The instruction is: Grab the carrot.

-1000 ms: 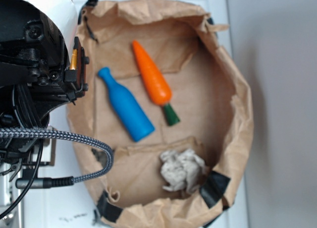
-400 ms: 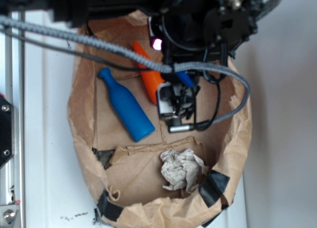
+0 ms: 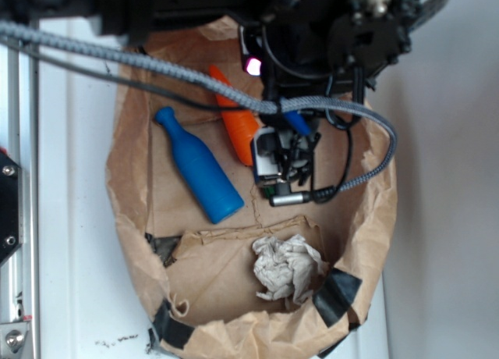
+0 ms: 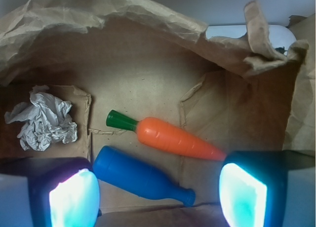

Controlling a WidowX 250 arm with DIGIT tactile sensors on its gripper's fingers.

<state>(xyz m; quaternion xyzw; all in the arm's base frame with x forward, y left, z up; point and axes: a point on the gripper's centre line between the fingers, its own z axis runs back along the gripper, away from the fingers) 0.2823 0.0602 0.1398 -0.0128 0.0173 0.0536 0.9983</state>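
Observation:
The orange carrot (image 4: 173, 138) with its dark green stem (image 4: 121, 121) lies flat on the floor of a brown paper bag (image 4: 98, 10). In the exterior view only the carrot's pointed half (image 3: 234, 113) shows; my arm covers the thick end and the stem. My gripper (image 4: 158, 197) hangs open above the bag floor, its glowing pads (image 4: 244, 195) wide apart with nothing held between them. The carrot lies just beyond the gap, its tip near the right pad. In the exterior view the gripper (image 3: 284, 168) hovers over the carrot's thick end.
A blue toy bottle (image 4: 140, 177) lies beside the carrot, directly under the gap between my fingers. A crumpled paper ball (image 3: 287, 267) sits at one end of the bag. The bag's crinkled walls (image 3: 129, 179) rise all round. A braided cable (image 3: 156, 62) crosses above the bag.
The arm has swung from the left side of the bag to above the carrot, covering its thick end and stem. Carrot, bottle and paper ball have not moved.

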